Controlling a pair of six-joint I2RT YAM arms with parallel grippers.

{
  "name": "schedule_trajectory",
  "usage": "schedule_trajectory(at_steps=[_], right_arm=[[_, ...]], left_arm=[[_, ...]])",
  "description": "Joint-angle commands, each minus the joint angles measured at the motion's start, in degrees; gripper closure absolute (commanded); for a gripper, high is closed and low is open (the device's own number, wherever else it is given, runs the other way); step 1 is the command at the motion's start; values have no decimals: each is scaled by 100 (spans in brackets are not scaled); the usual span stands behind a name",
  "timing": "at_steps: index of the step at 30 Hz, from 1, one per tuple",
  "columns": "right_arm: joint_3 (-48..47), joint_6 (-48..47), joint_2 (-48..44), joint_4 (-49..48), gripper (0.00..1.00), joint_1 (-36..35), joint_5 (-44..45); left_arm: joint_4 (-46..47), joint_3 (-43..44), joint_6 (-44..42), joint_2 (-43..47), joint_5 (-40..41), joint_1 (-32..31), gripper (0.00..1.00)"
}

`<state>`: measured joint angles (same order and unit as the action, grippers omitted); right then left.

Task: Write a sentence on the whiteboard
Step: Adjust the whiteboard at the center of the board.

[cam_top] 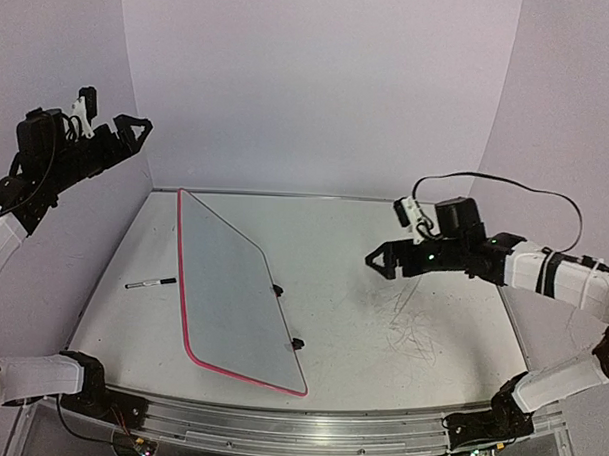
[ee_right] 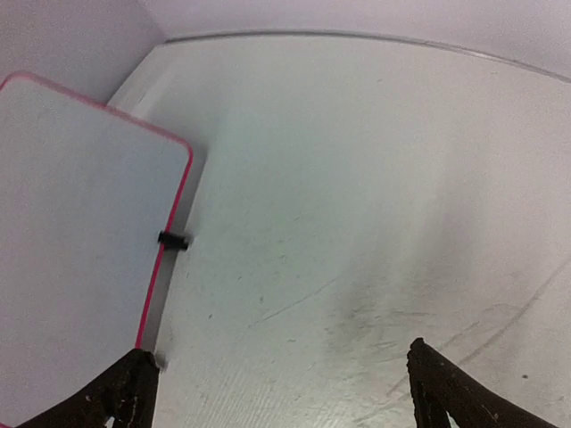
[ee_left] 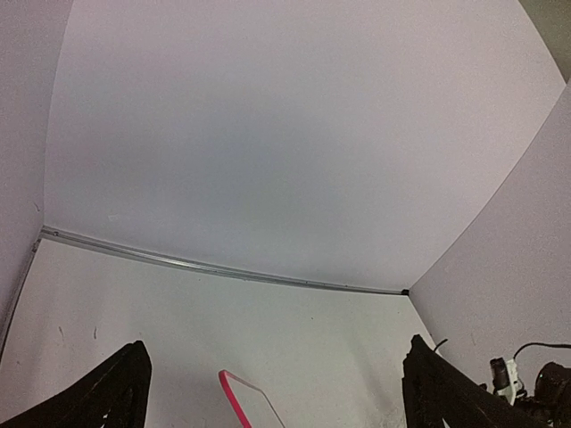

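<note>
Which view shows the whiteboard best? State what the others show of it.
Top external: the whole whiteboard lies in frame, all four corners and both black clips visible. The right wrist view shows only part of it, cut off at left and bottom. The left wrist view catches just one corner.

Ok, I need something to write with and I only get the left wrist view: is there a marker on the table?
Observer: Yes, a marker lies flat beside the whiteboard's left edge.
Operator: Anything written on the board?
Observer: Its face looks blank; two black clips sit on its right edge.
Operator: And the right end effector?
Observer: The right end effector is open and empty, above the table right of the board.
</note>
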<state>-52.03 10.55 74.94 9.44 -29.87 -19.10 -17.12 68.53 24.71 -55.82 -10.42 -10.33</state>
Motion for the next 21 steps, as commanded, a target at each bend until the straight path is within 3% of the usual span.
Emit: schedule_trajectory(at_steps=[1,8,13,21], right_arm=[[-146,-1145,619,-197,2,-946,161],[-321,-2436,1462,-350,11,-1816,-419],[-460,-2815,1945,-887,14,-1996,-800],[-851,-3058,2721,-900,31,-2298,-877]], left_arm=[[-109,-35,11,-165,-269,24,1],[-205,-191,36,-459,-407,23,1],[-256,-444,176,-659,-545,23,0],[-450,-590,236,-702,-396,23,1]])
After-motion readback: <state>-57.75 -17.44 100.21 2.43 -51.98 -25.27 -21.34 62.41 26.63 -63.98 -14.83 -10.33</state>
